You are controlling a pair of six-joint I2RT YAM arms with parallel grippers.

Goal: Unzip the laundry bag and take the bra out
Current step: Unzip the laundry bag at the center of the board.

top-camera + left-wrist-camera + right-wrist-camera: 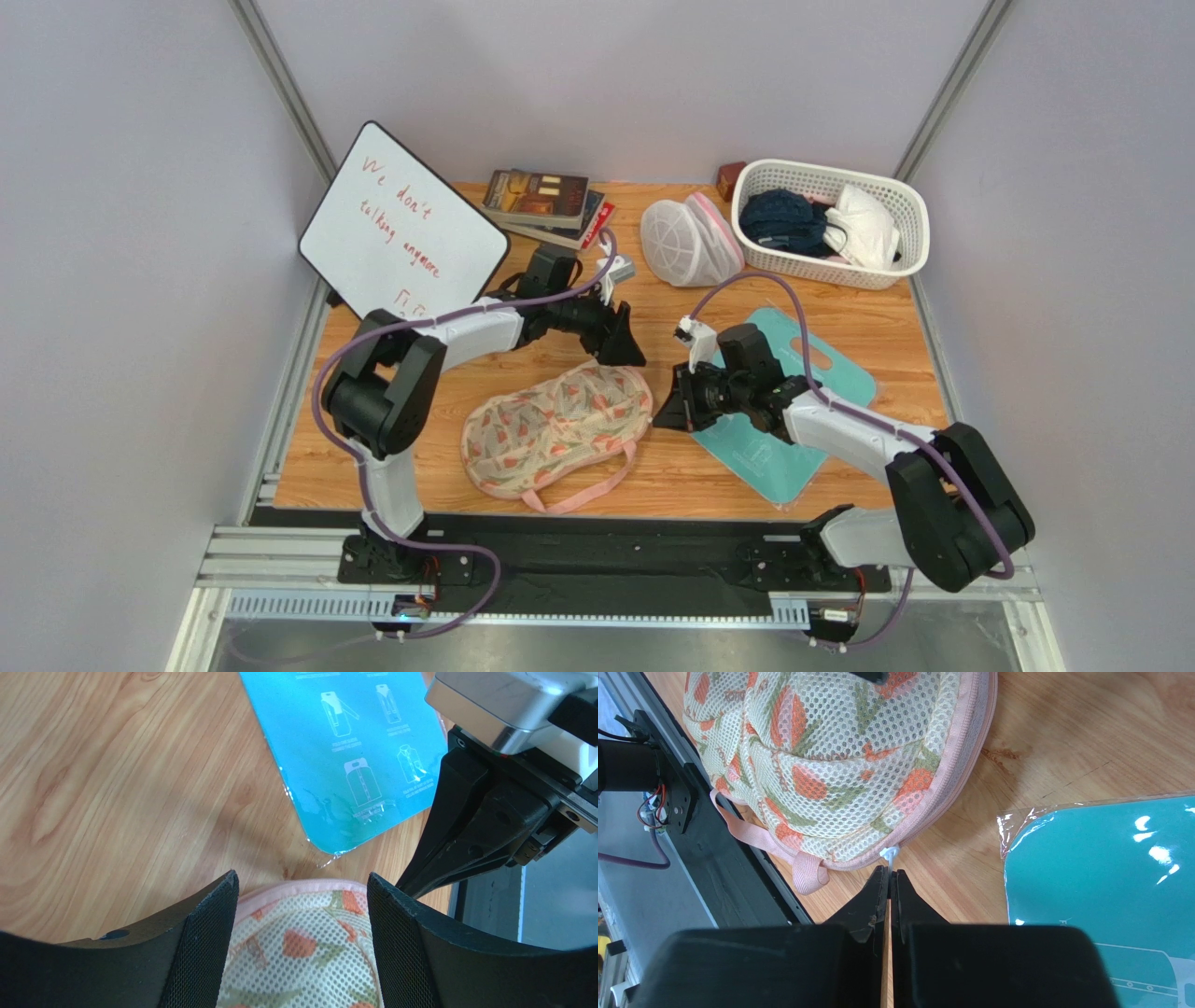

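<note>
The laundry bag [558, 427], a cream floral mesh pouch with pink edging, lies flat on the wooden table. It also shows in the left wrist view [302, 945] and the right wrist view [836, 756]. Its pink loop strap [801, 868] lies at the near side. My left gripper [624, 347] is open, its fingers [203, 945] straddling the bag's far right lobe. My right gripper [888, 876] is shut on the small white zipper pull [889, 855] at the bag's right edge. The zip looks closed. The bra is hidden.
A teal plastic-wrapped card [786, 420] lies under my right arm, just right of the bag. At the back stand a whiteboard [400, 224], books [544, 200], a white mesh dome bag [687, 241] and a white basket [909, 238] of clothes. The black rail [724, 875] runs along the near edge.
</note>
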